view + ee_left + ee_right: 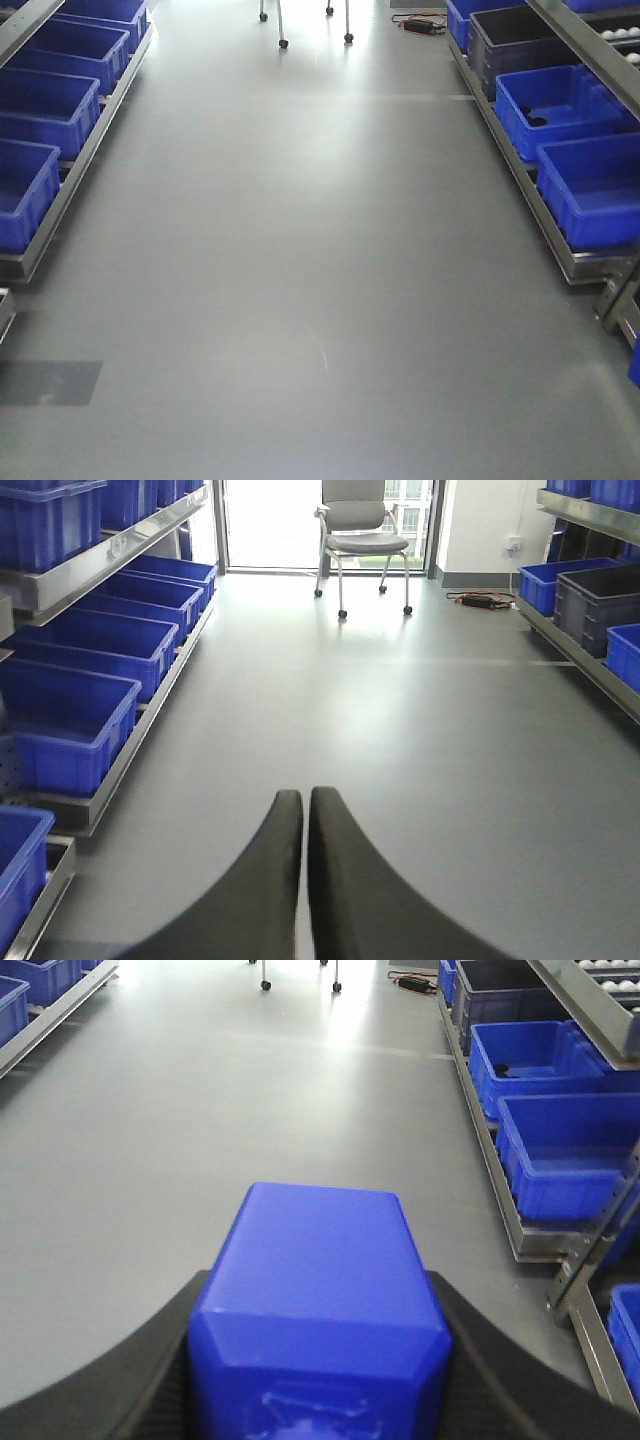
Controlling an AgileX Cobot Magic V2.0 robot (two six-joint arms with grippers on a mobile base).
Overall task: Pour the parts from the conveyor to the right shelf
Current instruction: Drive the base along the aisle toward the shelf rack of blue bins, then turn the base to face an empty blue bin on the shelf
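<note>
My right gripper is shut on the glossy blue block, which fills the space between its two black fingers and is held above the grey floor. The right shelf, a steel rack with blue bins, runs along the right side; it also shows in the front view. My left gripper is shut and empty, its two black fingers pressed together over the floor. The conveyor is out of view. Neither gripper shows in the front view.
Blue bins and one dark grey bin sit in the right rack. A left rack holds several blue bins. An office chair and a cable lie far ahead. Grey floor lies between the racks.
</note>
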